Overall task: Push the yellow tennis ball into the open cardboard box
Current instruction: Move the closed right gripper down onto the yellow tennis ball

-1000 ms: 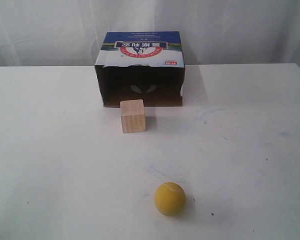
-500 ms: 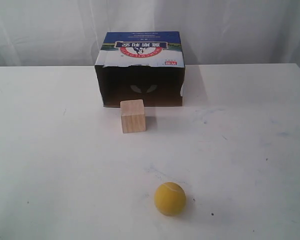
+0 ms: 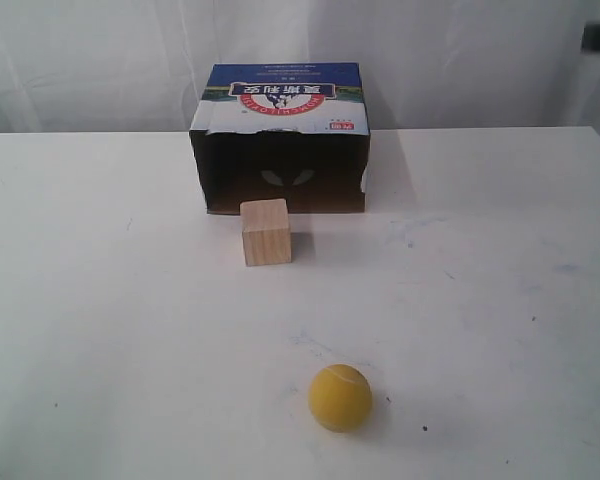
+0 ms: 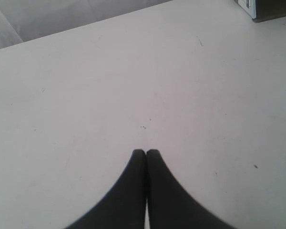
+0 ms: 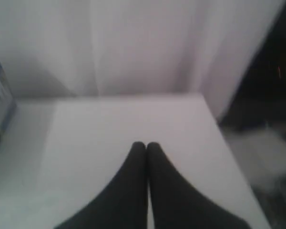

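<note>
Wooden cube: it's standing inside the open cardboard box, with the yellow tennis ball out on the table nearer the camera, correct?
No. The exterior view shows the wooden cube outside the open cardboard box, on the table just in front of its opening. The yellow tennis ball is indeed out on the table nearer the camera.

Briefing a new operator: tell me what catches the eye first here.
The yellow tennis ball sits alone on the near part of the white table. At the far side, the open cardboard box with its blue printed top shows its dark mouth, and a wooden cube stands just in front of it.
</note>
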